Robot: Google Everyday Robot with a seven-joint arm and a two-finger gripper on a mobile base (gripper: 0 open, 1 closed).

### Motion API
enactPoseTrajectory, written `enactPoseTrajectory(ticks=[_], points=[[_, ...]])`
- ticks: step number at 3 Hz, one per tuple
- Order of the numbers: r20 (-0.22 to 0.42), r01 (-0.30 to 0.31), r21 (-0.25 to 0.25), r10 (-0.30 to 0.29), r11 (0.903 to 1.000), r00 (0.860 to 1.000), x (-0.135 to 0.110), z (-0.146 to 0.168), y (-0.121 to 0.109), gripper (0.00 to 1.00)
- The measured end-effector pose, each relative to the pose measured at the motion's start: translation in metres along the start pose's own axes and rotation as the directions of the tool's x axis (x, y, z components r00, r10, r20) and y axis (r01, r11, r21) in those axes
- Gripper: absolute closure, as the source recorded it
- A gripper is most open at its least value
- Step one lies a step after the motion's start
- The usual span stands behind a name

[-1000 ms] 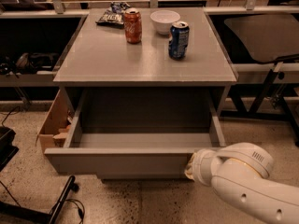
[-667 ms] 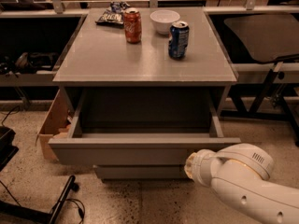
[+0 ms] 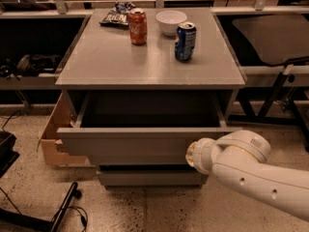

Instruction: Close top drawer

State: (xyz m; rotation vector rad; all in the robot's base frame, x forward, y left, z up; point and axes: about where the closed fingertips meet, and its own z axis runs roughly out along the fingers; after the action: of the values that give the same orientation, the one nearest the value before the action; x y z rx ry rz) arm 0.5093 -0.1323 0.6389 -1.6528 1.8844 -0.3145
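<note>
**Cabinet:** grey, with a flat worktop [image 3: 145, 62].

**Top drawer** [image 3: 128, 146]: pulled partway out below the worktop's front edge. Its plain grey front stands well forward of the cabinet face, and its inside is open to view from above. A lower drawer front [image 3: 149, 178] sits further back beneath it.

**Gripper** [image 3: 189, 154]: at the end of the white arm [image 3: 251, 170], which comes in from the lower right. It is against the right part of the top drawer's front, below the worktop's front right corner. Whether it is open or closed cannot be told.

**On the worktop:**
- Red can [image 3: 138, 27]: upright, near the back edge, left of centre.
- White bowl [image 3: 171, 22]: at the back edge, just right of the red can.
- Blue can [image 3: 185, 42]: upright, right of centre, in front of the bowl.
- Snack bag [image 3: 115, 15]: lying flat at the back edge, nearer the left corner, just beside the red can.

**Beside the cabinet:** a brown box [image 3: 55, 134] on the floor, against the left side.
</note>
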Motion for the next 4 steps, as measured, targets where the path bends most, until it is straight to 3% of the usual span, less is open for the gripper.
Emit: enactPoseTrajectory(ticks=[1, 2, 3, 4], points=[[0.030, 0.048, 0.028, -0.048, 0.9985, 0.998, -0.011, 0.033, -0.039, 1.00], [0.030, 0.048, 0.028, -0.048, 0.9985, 0.998, -0.011, 0.032, -0.038, 1.00], [0.048, 0.070, 0.044, -0.072, 0.9966, 0.996, -0.018, 0.060, -0.064, 1.00], [0.048, 0.070, 0.044, -0.072, 0.9966, 0.996, -0.018, 0.059, -0.063, 1.00]])
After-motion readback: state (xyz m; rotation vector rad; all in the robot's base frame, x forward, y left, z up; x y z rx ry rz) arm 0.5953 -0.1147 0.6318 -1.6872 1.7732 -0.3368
